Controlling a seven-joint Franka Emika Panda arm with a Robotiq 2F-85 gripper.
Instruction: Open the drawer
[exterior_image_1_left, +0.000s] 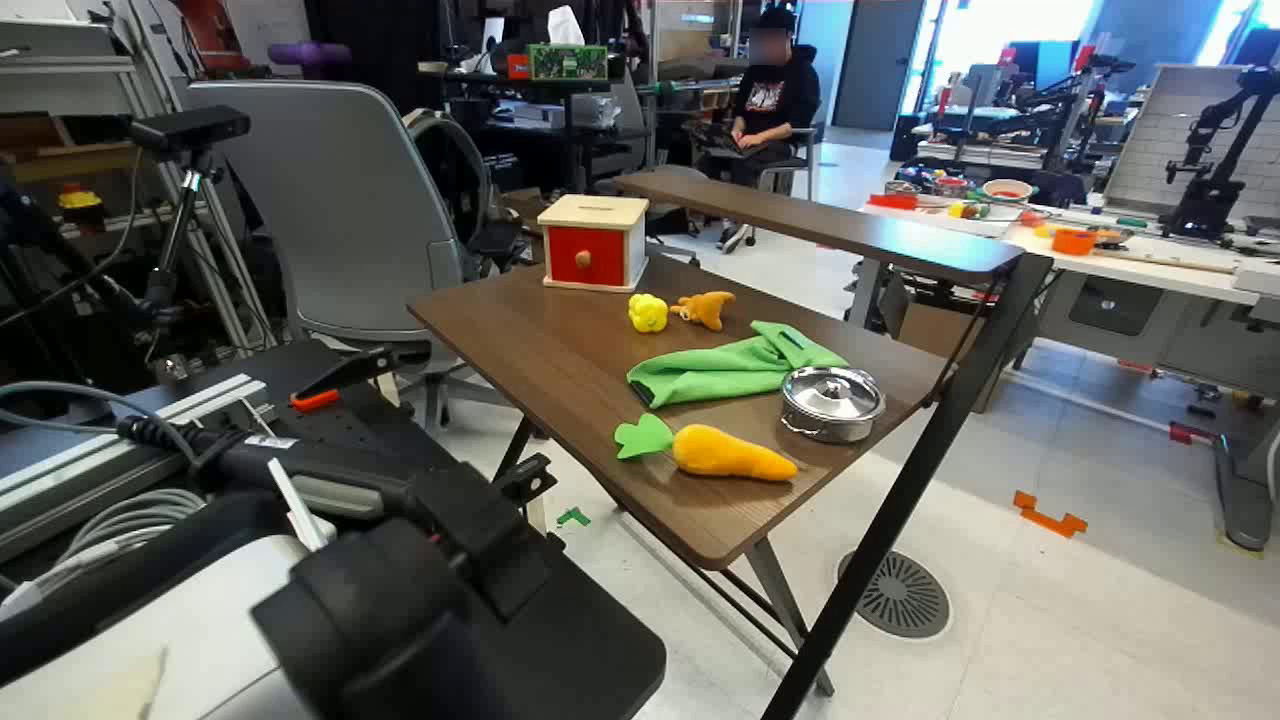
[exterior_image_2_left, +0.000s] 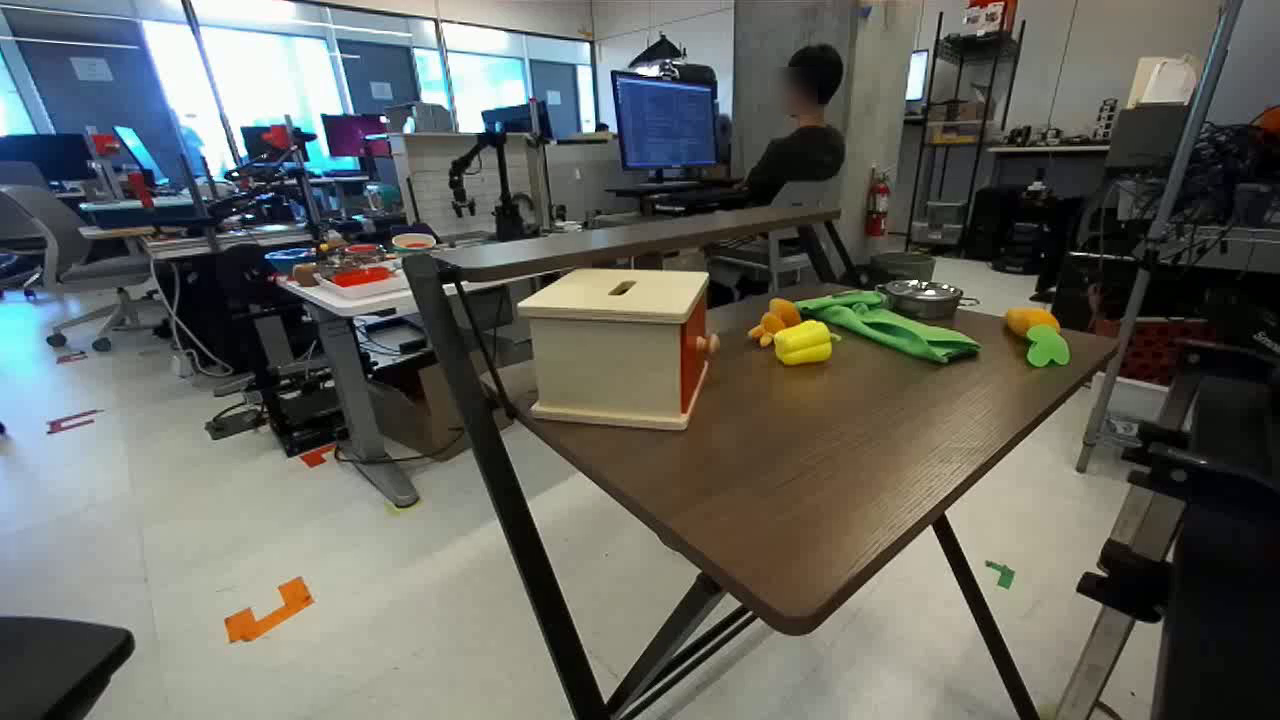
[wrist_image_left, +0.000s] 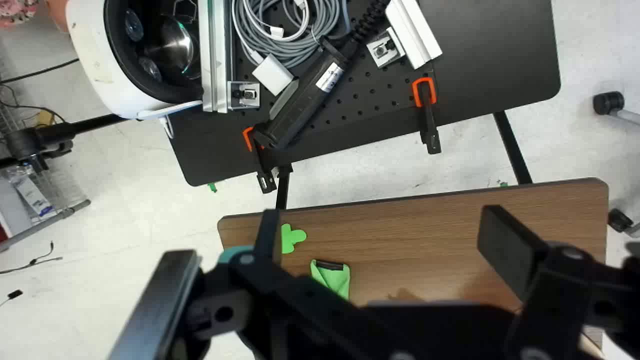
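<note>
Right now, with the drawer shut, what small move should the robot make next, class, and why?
Probably bring the open gripper toward the wooden knob of the drawer, ready to grip it: in both exterior views the drawer looks shut and the knob uncovered, and in the wrist view the jaws stand apart, holding nothing.

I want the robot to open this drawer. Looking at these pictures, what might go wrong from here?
1. The knob on the red drawer is small and round, so the open gripper might slip off it.
2. The wooden box stands close to the edge of the table; pressing hard on its front may push it over.
3. The yellow toy pepper lies near the red front, so it could get knocked.
</note>
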